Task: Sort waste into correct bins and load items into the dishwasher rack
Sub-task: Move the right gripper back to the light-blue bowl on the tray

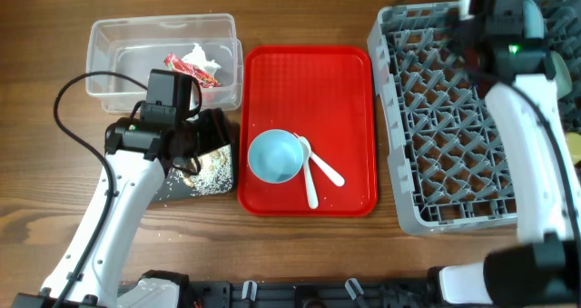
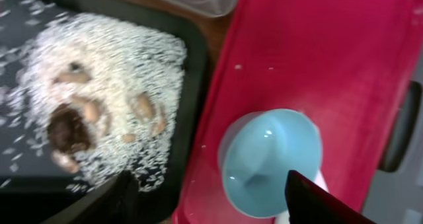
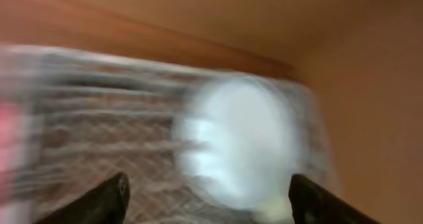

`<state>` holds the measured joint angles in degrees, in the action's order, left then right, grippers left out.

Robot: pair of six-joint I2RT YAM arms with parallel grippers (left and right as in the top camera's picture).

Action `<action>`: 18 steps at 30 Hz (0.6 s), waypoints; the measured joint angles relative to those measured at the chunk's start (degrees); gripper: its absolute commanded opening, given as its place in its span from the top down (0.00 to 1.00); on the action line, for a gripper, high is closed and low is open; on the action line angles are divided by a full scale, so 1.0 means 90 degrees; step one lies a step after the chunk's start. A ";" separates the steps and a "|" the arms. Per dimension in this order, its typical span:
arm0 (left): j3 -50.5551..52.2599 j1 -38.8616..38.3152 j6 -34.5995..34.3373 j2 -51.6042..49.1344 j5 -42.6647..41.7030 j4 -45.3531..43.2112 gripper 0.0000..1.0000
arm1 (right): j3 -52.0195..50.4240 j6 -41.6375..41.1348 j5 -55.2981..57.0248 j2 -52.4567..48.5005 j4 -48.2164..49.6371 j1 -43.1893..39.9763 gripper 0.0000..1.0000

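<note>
The pale blue bowl (image 1: 274,155) sits on the flat red serving tray (image 1: 309,81), with the white fork and spoon (image 1: 316,170) beside it. The clear tub (image 1: 118,49) holds the red wrapper (image 1: 192,70) and white tissue (image 1: 201,55). The black tray (image 2: 192,72) holds rice grains and brown scraps (image 2: 86,118). My left gripper (image 2: 208,181) is open and empty over the black tray's edge, next to the bowl (image 2: 268,161). My right gripper (image 3: 208,179) is open and empty over the grey dishwasher rack (image 1: 454,126), above a blurred pale round plate (image 3: 238,138).
A black cable (image 1: 68,94) loops over the table left of the left arm. The right arm (image 1: 531,135) stretches along the rack's right side. The right wrist view is heavily motion-blurred. Bare wood lies in front of the trays.
</note>
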<state>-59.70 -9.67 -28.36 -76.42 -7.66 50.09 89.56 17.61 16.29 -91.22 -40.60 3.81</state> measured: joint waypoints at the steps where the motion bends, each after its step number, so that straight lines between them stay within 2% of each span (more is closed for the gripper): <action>1: 0.0000 0.0000 -0.0185 0.0000 0.0209 0.0153 0.07 | 0.0005 -0.0204 -0.0799 0.0080 -0.0214 0.0177 0.22; 4: -0.0002 0.0083 -0.0597 0.0000 0.0646 0.0493 0.02 | 0.0002 -0.0971 -0.2555 -0.0029 -0.0646 0.0610 0.24; 7: -0.0002 0.0301 -0.0801 0.0000 0.0865 0.0690 0.00 | -0.0066 -0.1586 -0.3434 -0.0313 -0.1037 0.1035 0.24; 18: -0.0005 0.1290 -0.0986 0.0000 0.1039 0.0899 0.00 | -0.0777 -0.3145 -0.4048 -0.1615 -0.1469 0.2620 0.40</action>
<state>-59.75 1.93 -37.23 -76.42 1.69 58.17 82.56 -10.70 -20.14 -105.75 -53.82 27.40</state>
